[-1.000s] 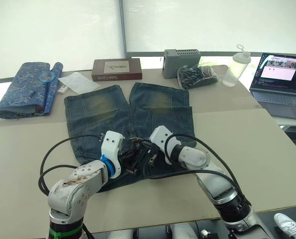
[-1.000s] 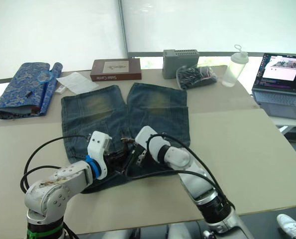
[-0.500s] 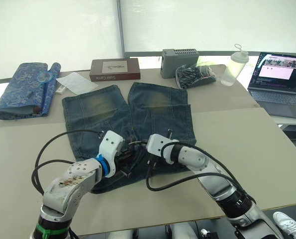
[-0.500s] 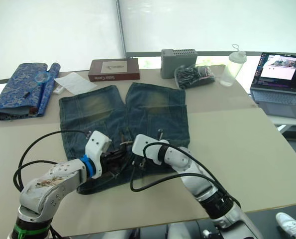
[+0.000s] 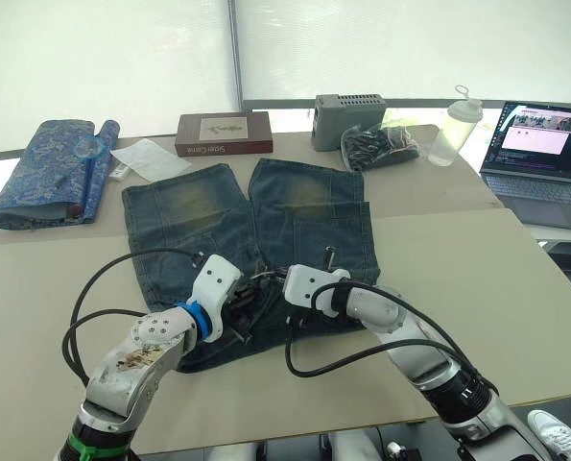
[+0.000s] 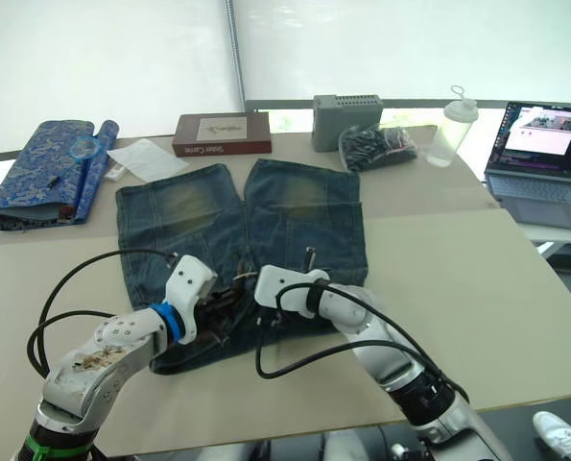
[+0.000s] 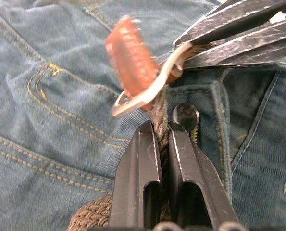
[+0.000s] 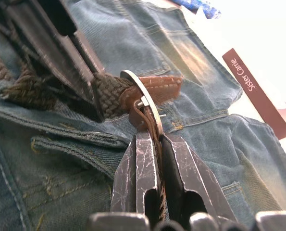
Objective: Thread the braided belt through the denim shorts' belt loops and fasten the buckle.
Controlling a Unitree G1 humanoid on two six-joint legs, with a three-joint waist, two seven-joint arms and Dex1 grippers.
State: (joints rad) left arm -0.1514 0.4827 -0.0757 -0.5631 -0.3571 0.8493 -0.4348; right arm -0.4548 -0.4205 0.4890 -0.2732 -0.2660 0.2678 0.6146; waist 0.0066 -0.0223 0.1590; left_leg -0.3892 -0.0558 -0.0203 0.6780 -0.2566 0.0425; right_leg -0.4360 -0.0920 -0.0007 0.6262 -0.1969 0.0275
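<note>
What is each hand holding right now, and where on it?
Left hand grips the braided belt just behind the buckle; right hand pinches its leather strap at the buckle.

Beige table (image 5: pixel 477 259), bright white blinds (image 5: pixel 103 58)

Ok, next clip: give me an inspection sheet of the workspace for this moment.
Surface: beige table, shorts laid flat on it.
Job's things: belt lies at the waistband; buckle is raised between the grippers, not fastened.
Clutter: blue cloth, paper, book, grey box, black bag, bottle, laptop, all at the far edge.
Grippers: left gripper shut on the braid below the buckle; right gripper shut on the leather strap at the buckle.
Cables: black cables loop from both wrists over the table.
Surroundings: white blinds behind.
</note>
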